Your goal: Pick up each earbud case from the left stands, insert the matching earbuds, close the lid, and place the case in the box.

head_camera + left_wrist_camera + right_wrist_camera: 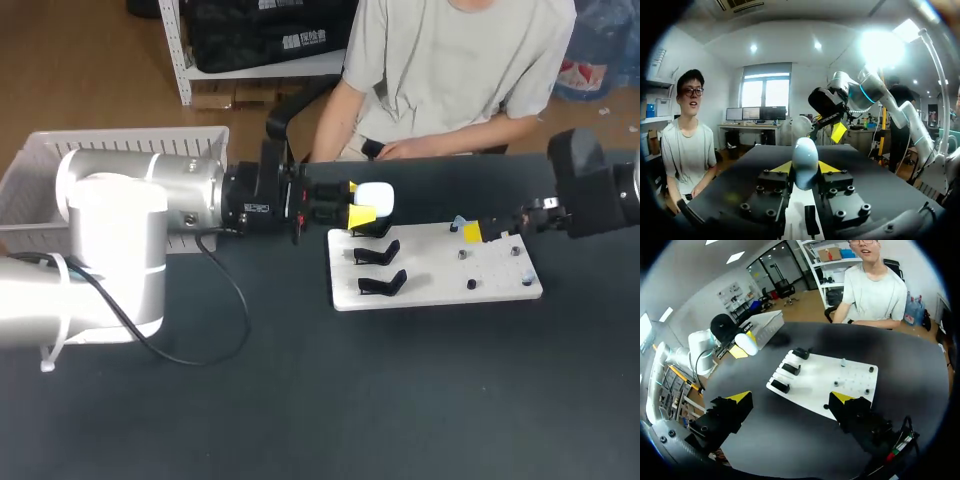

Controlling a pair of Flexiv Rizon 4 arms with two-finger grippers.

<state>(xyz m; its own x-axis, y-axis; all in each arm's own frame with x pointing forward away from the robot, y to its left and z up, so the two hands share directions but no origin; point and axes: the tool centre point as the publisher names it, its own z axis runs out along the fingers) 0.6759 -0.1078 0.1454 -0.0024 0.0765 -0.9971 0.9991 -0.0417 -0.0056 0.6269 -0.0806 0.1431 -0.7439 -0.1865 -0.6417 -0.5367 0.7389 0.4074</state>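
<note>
A white earbud case (377, 198) hangs above the far left corner of the white board (435, 272), with my left gripper (357, 201) shut on it. In the left wrist view the case (805, 156) stands upright between the two yellow tips. Three black stands (379, 253) line the board's left side and look empty. Small dark earbud pieces (471, 284) sit on the board's right half. My right gripper (466, 228) hovers open over the board's far right part; in its own view the right gripper (790, 399) spans wide above the board (840, 375).
A white slatted basket (40, 170) stands at the table's far left, behind my left arm. A person sits at the far edge with a hand (400, 148) resting on the table. Dark tabletop (400, 400) spreads in front of the board.
</note>
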